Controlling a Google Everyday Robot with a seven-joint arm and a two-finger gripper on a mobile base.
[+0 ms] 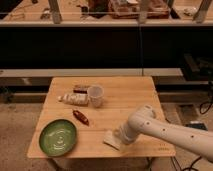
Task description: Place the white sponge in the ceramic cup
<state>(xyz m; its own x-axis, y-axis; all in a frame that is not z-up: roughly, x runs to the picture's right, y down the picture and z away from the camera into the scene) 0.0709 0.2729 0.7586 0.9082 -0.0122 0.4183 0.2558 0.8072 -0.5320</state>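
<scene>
Camera view: gripper point(119, 136) sits low at lower centre against the white sponge point(110, 140), grip unreadable; sponge looks light and squashy, best pinched across its narrow width, cup point(95, 95) well apart, upper left.

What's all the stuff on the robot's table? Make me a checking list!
Surface: wooden table, level.
Job's things: white sponge near the front edge; ceramic cup upright, further back, apart from it.
Clutter: green plate, reddish-brown item, pale packet, dark bar.
Grippers: gripper low, at the sponge.
Cables: what looks like a dark cable on the floor, right.
Surroundings: dark shelving behind.
</scene>
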